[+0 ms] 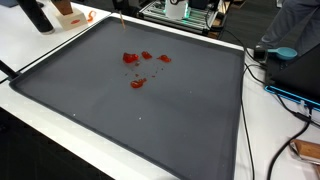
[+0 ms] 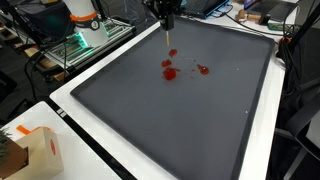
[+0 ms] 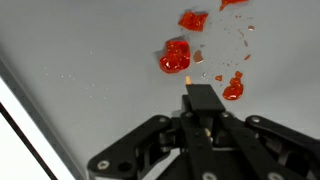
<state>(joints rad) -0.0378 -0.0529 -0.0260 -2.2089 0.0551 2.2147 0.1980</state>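
Several red blobs [image 3: 176,56] lie clustered on the grey mat [image 2: 200,120], which covers the white surface [image 1: 40,55]. The gripper [image 3: 200,112] is clamped on a thin stick [image 2: 168,38], held upright, its tip [image 3: 190,83] well above the mat

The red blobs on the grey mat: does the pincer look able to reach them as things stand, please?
Probably yes: the pincer, shut on a thin stick, hangs well above the red blobs, with nothing showing between.
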